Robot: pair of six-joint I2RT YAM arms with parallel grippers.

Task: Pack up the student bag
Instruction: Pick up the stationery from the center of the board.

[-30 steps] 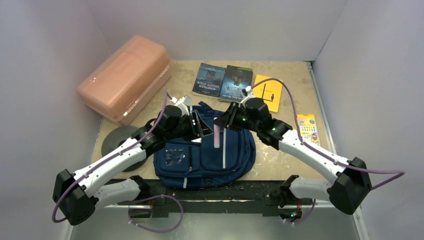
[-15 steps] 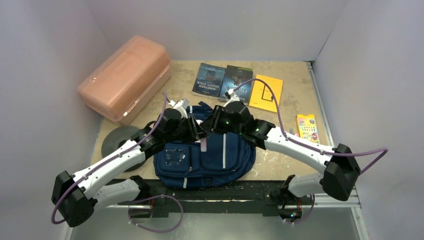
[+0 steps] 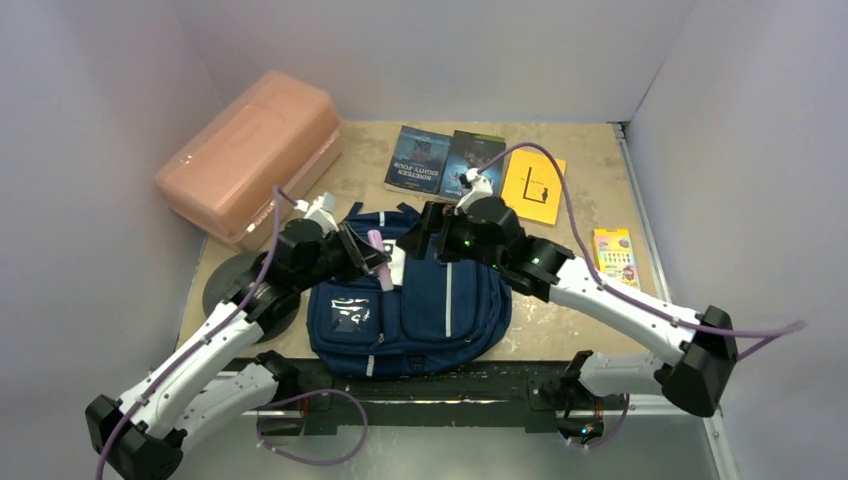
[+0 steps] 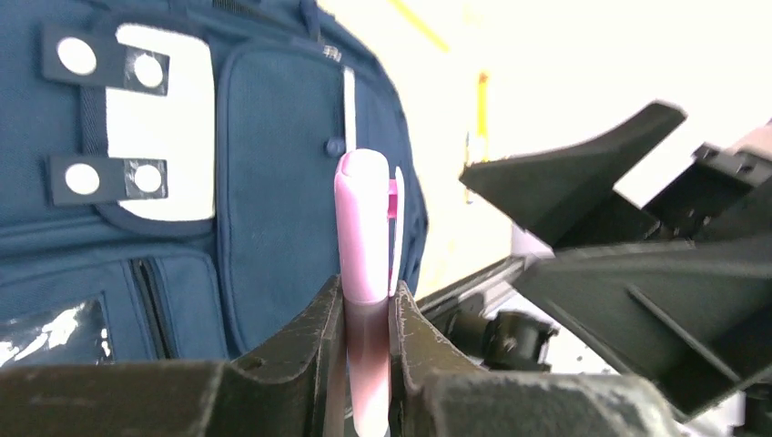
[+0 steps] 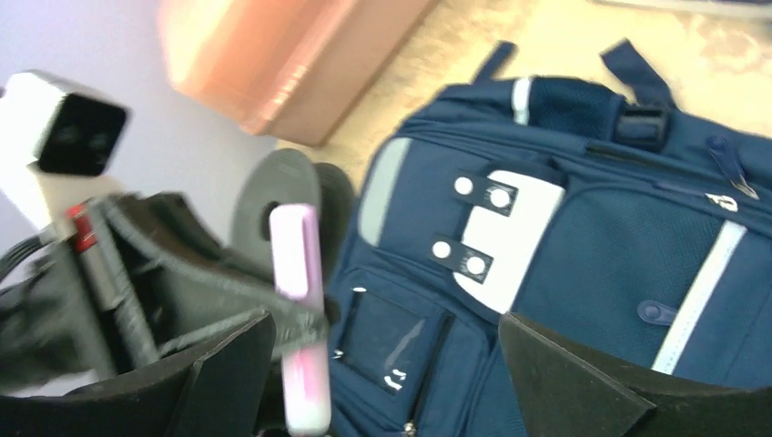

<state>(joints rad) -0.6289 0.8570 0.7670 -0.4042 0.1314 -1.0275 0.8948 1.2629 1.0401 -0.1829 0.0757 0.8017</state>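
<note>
Pen-packing step: the left pincer (image 4: 366, 305) is clenched on a pink pen (image 4: 362, 228) above the student bag (image 3: 440, 310), the right pincer (image 5: 382, 328) spread wide and empty — next, likely passing it to the right pincer.

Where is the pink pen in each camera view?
Top view: pink pen just left of centre, at the blue bag's upper left.
Left wrist: pen bottom centre, upright, pinched by left gripper.
Right wrist: pen lower left, upright.
Shared landmark: the blue bag.
</note>
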